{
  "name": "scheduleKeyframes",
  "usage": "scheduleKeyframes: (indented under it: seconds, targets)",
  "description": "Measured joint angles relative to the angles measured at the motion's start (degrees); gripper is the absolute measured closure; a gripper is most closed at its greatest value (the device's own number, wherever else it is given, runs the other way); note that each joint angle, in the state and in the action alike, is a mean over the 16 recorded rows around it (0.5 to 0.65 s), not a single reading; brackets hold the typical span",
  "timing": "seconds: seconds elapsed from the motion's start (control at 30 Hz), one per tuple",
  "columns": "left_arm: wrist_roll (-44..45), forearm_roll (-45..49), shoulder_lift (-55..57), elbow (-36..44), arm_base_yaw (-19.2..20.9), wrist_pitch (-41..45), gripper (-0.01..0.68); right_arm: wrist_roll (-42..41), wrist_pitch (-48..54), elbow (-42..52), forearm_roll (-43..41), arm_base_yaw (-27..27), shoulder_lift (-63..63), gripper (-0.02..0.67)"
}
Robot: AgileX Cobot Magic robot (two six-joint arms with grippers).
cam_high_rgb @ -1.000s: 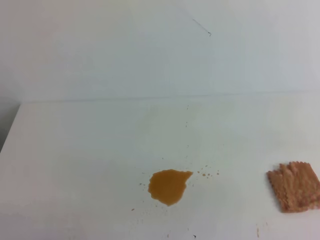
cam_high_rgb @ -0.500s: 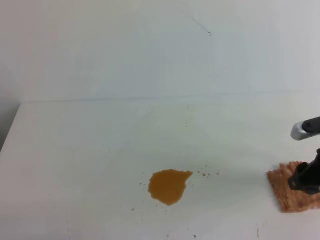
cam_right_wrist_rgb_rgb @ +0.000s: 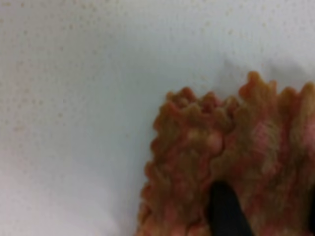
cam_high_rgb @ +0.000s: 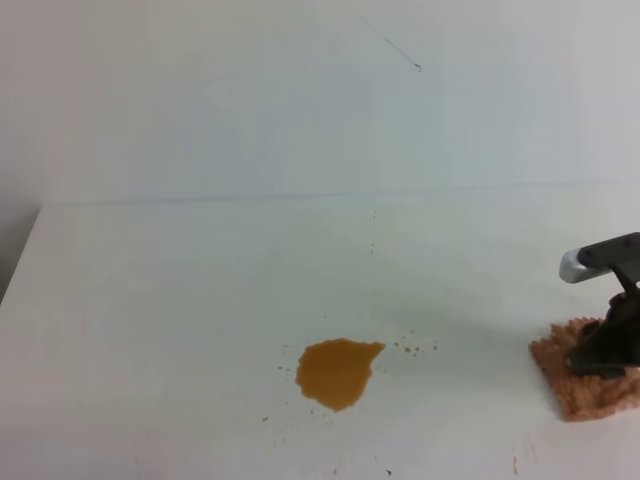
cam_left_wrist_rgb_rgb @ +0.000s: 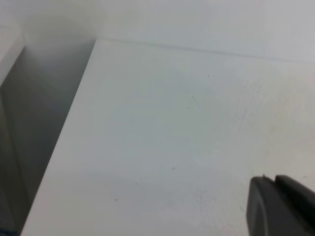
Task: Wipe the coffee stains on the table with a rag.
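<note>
The right jaws [cam_high_rgb: 603, 358] press down onto the rag [cam_high_rgb: 582, 385], one dark fingertip [cam_right_wrist_rgb_rgb: 225, 209] planted in its bunched folds; whether they grip it I cannot tell. The rag lies on the bench [cam_high_rgb: 180, 300], well right of the coffee stains [cam_high_rgb: 337, 371], partly hidden and cut off at the frame edge, so its long axis is unclear. The left jaws [cam_left_wrist_rgb_rgb: 280, 206] show only a dark corner.

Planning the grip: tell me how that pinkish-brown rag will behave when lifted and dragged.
The rag looks wrinkled and bunched around the right gripper's finger, so it is probably floppy and will drape. It seems thin and light. Its nubbly texture likely grips the table rather than sliding freely, so it may fold over.
</note>
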Motion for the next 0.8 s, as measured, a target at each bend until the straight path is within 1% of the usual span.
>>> scheduleKeyframes:
  seconds: [0.2,0.3,0.53,0.8]
  targets:
    - [0.0,0.0,0.0,0.0,0.0,0.0,0.674,0.0,1.7,-3.0,-0.4,3.5,3.3,0.584]
    - [0.0,0.0,0.0,0.0,0.0,0.0,0.674,0.1,2.3,-5.0,-0.5,5.8,4.4,0.637]
    - [0.0,0.0,0.0,0.0,0.0,0.0,0.674,0.7,3.1,-11.3,-0.6,10.2,6.9,0.646]
    - [0.0,0.0,0.0,0.0,0.0,0.0,0.674,2.3,6.5,-21.8,-1.0,13.3,12.0,0.646]
